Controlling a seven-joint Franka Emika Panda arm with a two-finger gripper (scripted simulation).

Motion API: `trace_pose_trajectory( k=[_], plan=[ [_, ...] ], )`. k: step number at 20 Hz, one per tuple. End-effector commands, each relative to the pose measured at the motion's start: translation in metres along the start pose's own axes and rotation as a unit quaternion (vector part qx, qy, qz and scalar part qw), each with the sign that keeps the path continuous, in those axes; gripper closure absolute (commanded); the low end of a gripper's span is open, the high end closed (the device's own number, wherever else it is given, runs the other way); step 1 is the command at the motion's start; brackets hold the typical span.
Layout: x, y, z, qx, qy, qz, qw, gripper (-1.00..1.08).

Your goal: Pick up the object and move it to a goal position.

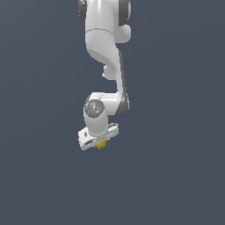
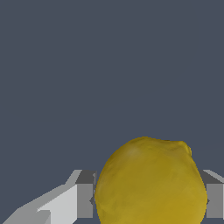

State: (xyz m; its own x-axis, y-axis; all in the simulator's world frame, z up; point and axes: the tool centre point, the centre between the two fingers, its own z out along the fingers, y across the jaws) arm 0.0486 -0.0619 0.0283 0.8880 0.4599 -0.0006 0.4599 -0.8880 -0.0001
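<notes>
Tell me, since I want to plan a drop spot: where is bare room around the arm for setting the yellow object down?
The plain grey surface is bare all around the arm in the exterior view. The only crowded spot is at the gripper, where the yellow object sits between the fingers.

Arm (image 1: 105, 52) hangs downward, jaws closed around something.
</notes>
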Motion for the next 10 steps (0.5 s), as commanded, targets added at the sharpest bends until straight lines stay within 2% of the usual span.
trace_pose_trajectory(
  k=[1, 6, 10],
  plan=[
    [0.0, 0.0, 0.0, 0.0, 0.0, 0.0, 1.0, 1.08],
    [0.002, -0.007, -0.001, 0.0, 0.0, 0.0, 1.0, 1.08],
    [0.009, -0.027, -0.005, 0.0, 0.0, 0.0, 1.0, 1.08]
  ],
)
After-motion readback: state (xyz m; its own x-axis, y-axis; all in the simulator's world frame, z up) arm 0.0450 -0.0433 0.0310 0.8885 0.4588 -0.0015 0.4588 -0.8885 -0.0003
